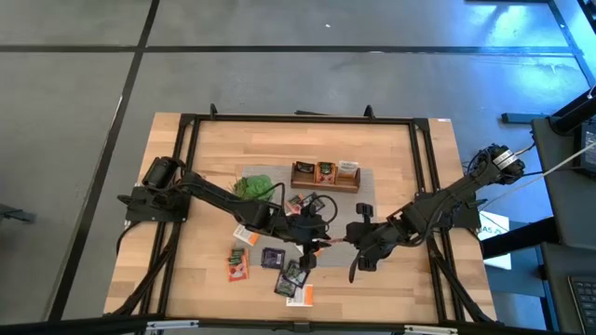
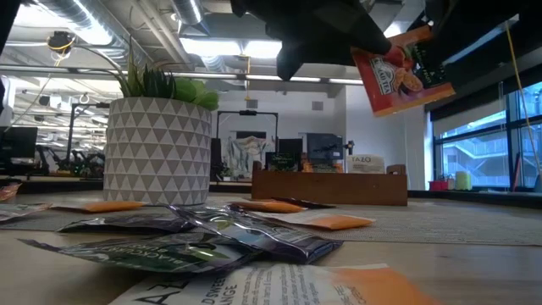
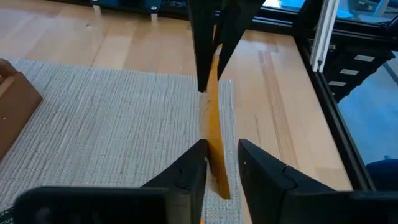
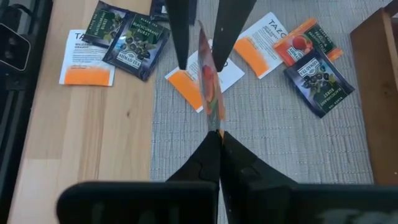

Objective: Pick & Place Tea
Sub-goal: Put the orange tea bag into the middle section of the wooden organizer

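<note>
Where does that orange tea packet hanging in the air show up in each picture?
High view: the orange sachet is mid-table, nearer than the wooden box.
Low view: upper right, hanging.
Left wrist view: centre, edge-on.
Right wrist view: centre, edge-on.
Shared landmark: the wooden box.

A plant (image 2: 157,140) stood beyond the left gripper (image 1: 307,253), a wooden box (image 1: 325,175) between the grippers' far side, both on a mat (image 3: 106,130) on the desk (image 1: 400,279).

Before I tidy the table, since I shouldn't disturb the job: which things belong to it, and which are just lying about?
Job: orange-red sachet in the right end effector; loose tea sachets; wooden box, probably their destination.
Lying about: potted plant; woven mat.
</note>
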`<action>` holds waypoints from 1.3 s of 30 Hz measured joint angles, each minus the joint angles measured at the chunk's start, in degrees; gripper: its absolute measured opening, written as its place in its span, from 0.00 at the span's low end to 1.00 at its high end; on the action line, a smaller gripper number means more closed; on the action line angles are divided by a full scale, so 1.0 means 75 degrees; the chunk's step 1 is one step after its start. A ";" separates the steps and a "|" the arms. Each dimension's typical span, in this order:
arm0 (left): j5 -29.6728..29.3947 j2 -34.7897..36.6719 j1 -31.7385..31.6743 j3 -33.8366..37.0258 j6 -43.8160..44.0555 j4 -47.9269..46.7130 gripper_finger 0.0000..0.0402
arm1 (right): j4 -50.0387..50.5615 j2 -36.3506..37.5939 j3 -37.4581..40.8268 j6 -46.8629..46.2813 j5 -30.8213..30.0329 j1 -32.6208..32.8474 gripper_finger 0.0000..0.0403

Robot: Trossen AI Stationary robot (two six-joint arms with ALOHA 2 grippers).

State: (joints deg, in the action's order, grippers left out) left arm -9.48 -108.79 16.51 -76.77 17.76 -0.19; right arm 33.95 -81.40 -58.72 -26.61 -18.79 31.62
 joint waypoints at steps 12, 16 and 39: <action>-0.0141 0.0000 -0.0015 0.0000 -0.0399 -0.0003 0.03 | -0.0102 0.0002 0.0003 0.0442 0.0179 0.0000 0.13; -0.0163 0.0022 -0.0015 -0.0009 -0.0656 -0.0246 0.02 | 0.0442 0.0098 -0.0116 0.0354 0.0291 0.0000 0.25; 0.0023 0.1542 -0.0109 0.3826 -0.1801 0.7311 0.02 | -0.3319 0.1538 0.1145 0.2523 -0.2368 0.1250 0.36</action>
State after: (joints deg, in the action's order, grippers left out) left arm -9.31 -97.23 15.70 -48.07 4.25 54.65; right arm 9.05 -69.87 -50.13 -7.69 -36.55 40.99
